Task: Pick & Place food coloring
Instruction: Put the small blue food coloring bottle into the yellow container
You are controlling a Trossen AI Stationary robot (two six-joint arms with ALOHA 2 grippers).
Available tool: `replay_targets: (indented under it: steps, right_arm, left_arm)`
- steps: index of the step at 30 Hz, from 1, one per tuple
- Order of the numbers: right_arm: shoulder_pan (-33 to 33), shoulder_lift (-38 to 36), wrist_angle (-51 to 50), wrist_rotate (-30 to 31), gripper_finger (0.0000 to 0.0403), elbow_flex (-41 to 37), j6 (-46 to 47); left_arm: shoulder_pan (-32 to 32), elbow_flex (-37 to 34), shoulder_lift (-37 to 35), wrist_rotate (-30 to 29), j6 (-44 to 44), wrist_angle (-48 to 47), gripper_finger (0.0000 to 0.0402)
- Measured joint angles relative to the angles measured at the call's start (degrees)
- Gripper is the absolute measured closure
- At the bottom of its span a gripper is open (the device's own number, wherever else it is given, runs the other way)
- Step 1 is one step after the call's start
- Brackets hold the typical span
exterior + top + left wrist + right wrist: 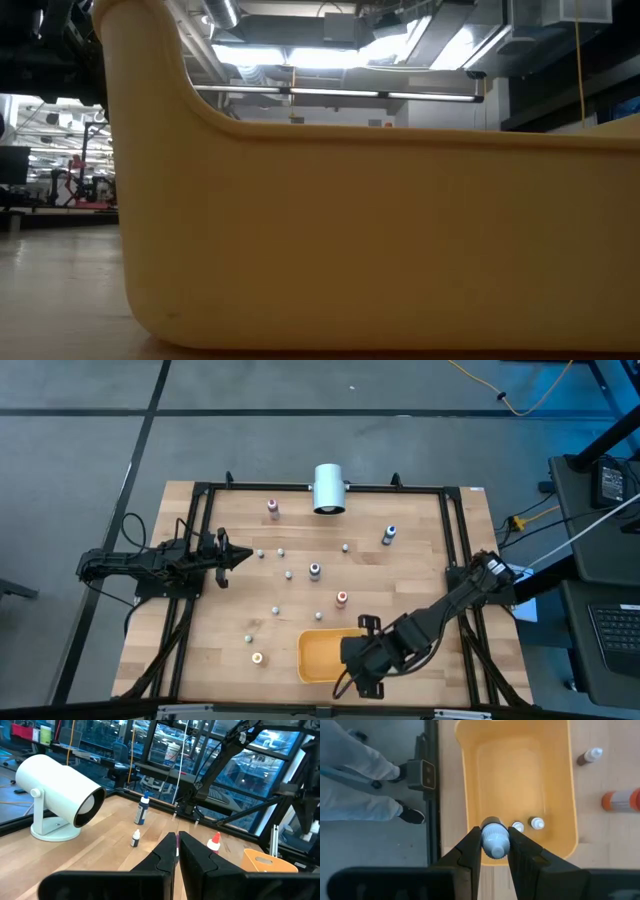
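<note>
The food coloring bottles are tiny. Several stand apart on the wooden table in the high view, among them a pink-topped one [272, 508], a blue one [389, 535] and a red-topped one [342, 599]. Two white-topped bottles [518, 826] [536, 823] lie inside the orange tray [312, 656]. My right gripper [495, 834] hangs over the tray's right end, shut on a pale-topped bottle [495, 840]. My left gripper [177, 847] is shut and waits near the table's left edge [238, 555], touching nothing. My right gripper pinches the pale-topped bottle between its two fingers [472, 845], one on each side of the bottle's upper part [494, 831]. The fingers come from above, pointing down. The bottle is lifted clear above the tray's right end, with its top toward the wrist camera.
A big white cylinder on a stand [328, 488] sits at the table's far edge. A black frame [320, 487] runs round the table. Outside the tray lie a white-topped bottle [590, 756] and an orange one [620, 800]. A person's legs [355, 775] stand beyond the near edge.
</note>
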Motion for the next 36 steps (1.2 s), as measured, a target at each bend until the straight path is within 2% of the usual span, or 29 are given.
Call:
replay_targets:
  steps: [7,25,36]
  right_arm:
    - [1.16,3.85,0.19,0.55,0.0321,0.0,3.59]
    - [1.22,13.26,3.25,-0.56,0.0321,-0.02,3.51]
    - [1.21,13.5,6.36,-0.54,0.0321,-6.86,6.35]
  left_arm:
    - [0.0,0.0,0.0,-0.01,0.0,0.0,0.0384]
    - [0.02,0.0,0.0,0.02,0.0,0.02,0.0384]
    - [-0.01,0.0,0.0,0.02,0.0,0.02,0.0384]
